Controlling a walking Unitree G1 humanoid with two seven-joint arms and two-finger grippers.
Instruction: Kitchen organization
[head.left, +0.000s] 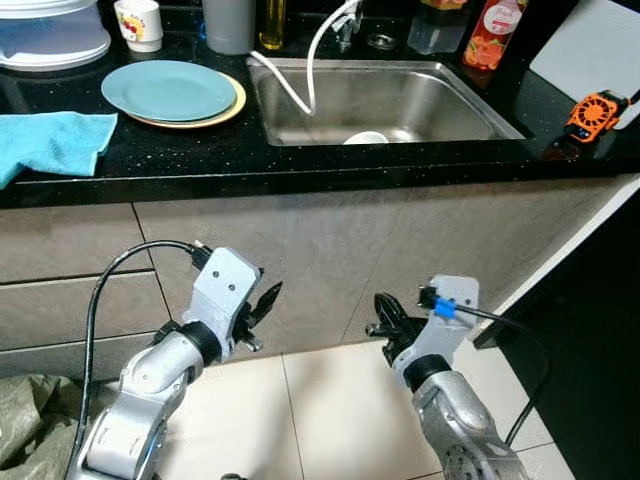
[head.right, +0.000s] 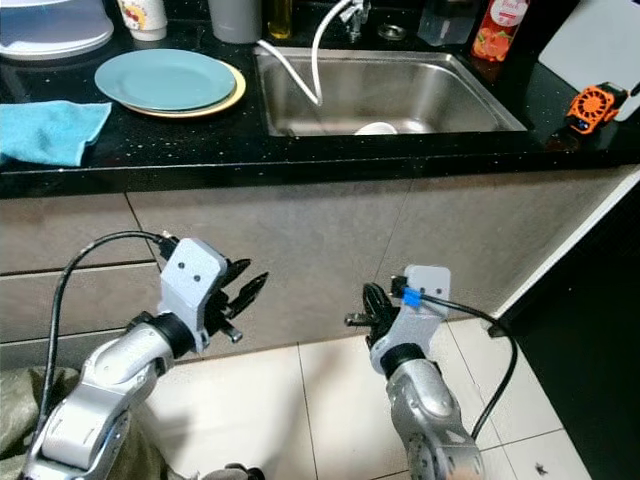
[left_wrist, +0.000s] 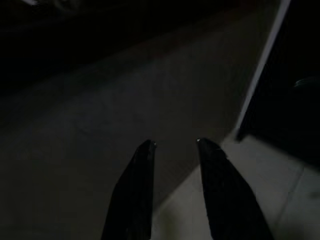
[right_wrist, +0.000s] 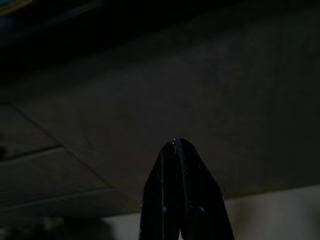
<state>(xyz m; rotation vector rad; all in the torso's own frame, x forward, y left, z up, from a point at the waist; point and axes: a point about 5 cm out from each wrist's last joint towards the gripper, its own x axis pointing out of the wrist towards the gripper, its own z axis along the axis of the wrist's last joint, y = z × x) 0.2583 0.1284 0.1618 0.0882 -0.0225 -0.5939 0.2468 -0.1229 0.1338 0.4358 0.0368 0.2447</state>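
Black stone counter (head.left: 300, 160): I am seeing a speckled, glossy top whose front edge is running straight across the view above both arms.
Room below: I am looking at grey cabinet fronts (head.left: 330, 250) under that edge and pale floor tiles (head.left: 330, 400) between the two arms.
Right side: a dark panel with a white edge (head.left: 560, 260) is closing in beside my right arm.
Sink (head.left: 440, 85): a brushed steel basin is sitting set into the counter, with a white hose (head.left: 300, 75) curving into it and a white bowl (head.left: 366, 138) lying at its near wall.
Plates (head.left: 170, 90): a round teal plate is lying on a yellow one, on the counter just left of the sink.
Cloth (head.left: 50, 142): a soft turquoise towel is lying crumpled near the counter's front edge, left of the plates.
Back row: a grey cup (head.left: 229, 25), a red bottle (head.left: 484, 35) and a white mug (head.left: 140, 22) are standing behind the sink and plates.
Orange fan (head.left: 596, 113): it is resting on the counter's far right.
Left gripper (left_wrist: 175, 150): I am holding it below the counter edge, fingers apart, empty.
Right gripper (right_wrist: 175, 145): I am holding it low before the cabinet, fingers pressed together, empty.
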